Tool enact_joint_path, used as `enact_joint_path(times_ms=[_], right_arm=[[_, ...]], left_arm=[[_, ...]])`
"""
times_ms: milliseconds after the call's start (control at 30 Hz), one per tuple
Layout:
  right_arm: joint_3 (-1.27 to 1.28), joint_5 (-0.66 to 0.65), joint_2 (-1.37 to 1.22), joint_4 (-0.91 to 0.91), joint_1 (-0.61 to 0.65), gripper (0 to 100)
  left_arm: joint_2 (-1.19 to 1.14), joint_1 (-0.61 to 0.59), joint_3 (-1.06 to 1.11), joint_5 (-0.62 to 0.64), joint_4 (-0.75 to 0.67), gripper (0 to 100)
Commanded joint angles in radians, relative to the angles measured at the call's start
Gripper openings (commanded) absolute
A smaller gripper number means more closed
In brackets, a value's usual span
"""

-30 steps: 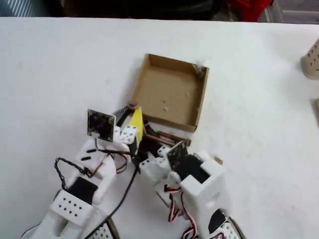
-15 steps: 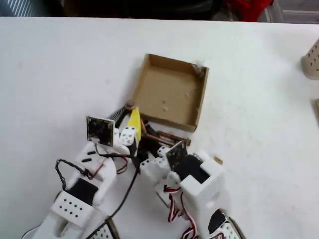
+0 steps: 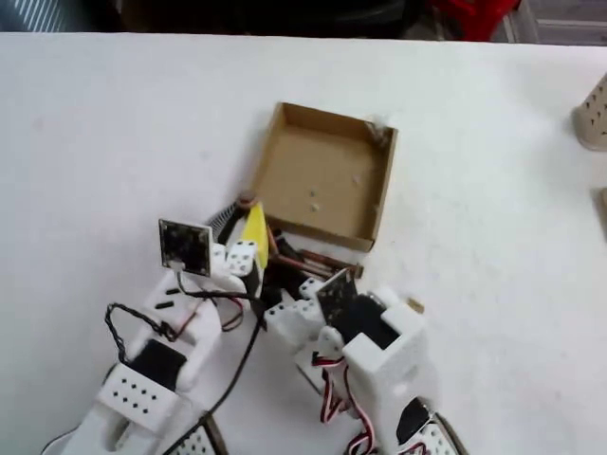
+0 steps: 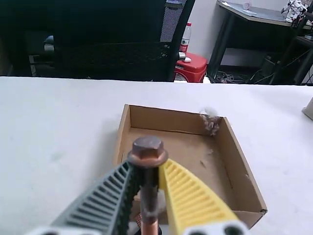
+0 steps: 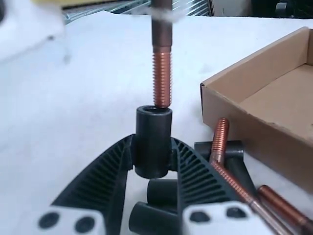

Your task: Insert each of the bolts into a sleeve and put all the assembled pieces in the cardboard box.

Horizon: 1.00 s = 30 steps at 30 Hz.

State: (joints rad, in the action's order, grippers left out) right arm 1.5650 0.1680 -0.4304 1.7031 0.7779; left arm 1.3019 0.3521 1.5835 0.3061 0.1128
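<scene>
From the high view, my left gripper [image 3: 243, 212] sits just off the near left corner of the cardboard box [image 3: 285, 118]. Its grey and yellow fingers are clenched on a bolt [image 3: 248, 201], whose copper head faces up. My right arm [image 3: 365, 332] lies close beside it, nosing toward the same spot, with its front end tucked under the left wrist. Loose bolts [image 3: 318, 258] lie on the white table [image 3: 114, 123] along the box's near wall.

In the left wrist view, my left gripper [image 4: 146, 171] pinches the bolt [image 4: 148, 151] by its shank just below the hex head. The bolt stands upright, with the head above the fingertips. The cardboard box [image 4: 171, 120] sits right behind it on the table [image 4: 54, 122], open side up.

In the right wrist view, my right gripper [image 5: 153, 159] grasps a black sleeve [image 5: 153, 139]. The sleeve stands upright between the two dark ribbed fingers, its bore facing up. The bolt [image 5: 162, 81] hangs straight above it, and its threaded tip is right at the sleeve's mouth. I cannot tell whether the tip has gone inside. Loose sleeves [image 5: 161, 193] lie just below the held one, between my fingers. Loose bolts [image 5: 220, 142] lean across another sleeve beside them. The corner of the cardboard box [image 5: 244, 112] stands near on that side, and these loose parts crowd the gap between it and my fingers.
</scene>
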Motion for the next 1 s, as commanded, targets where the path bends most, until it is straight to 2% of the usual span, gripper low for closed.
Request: enact_joint_path(times_ms=[0, 133, 300, 467, 633, 767, 967], right_arm=[[-0.006, -0.005, 0.002, 0.019, -0.002, 1.6], [-0.006, -0.005, 0.002, 0.019, -0.002, 1.6], [-0.006, -0.005, 0.002, 0.019, -0.002, 1.6], [-0.006, -0.005, 0.002, 0.019, -0.002, 1.6], [-0.006, -0.005, 0.002, 0.019, -0.002, 1.6], [-0.006, -0.005, 0.002, 0.019, -0.004, 1.6], [-0.006, -0.005, 0.002, 0.019, -0.004, 1.6]], left_arm=[[0.016, 0.015, -0.057, 0.011, 0.031, 2], [0.093, 0.015, -0.066, 0.011, 0.097, 2], [0.309, 0.015, -0.040, 0.012, 0.252, 2], [0.440, 0.015, 0.068, 0.012, 0.275, 2], [0.455, 0.028, 0.069, 0.012, 0.308, 2], [0.458, 0.088, 0.064, 0.011, 0.387, 2], [0.455, 0.090, 0.009, 0.008, 0.508, 2]])
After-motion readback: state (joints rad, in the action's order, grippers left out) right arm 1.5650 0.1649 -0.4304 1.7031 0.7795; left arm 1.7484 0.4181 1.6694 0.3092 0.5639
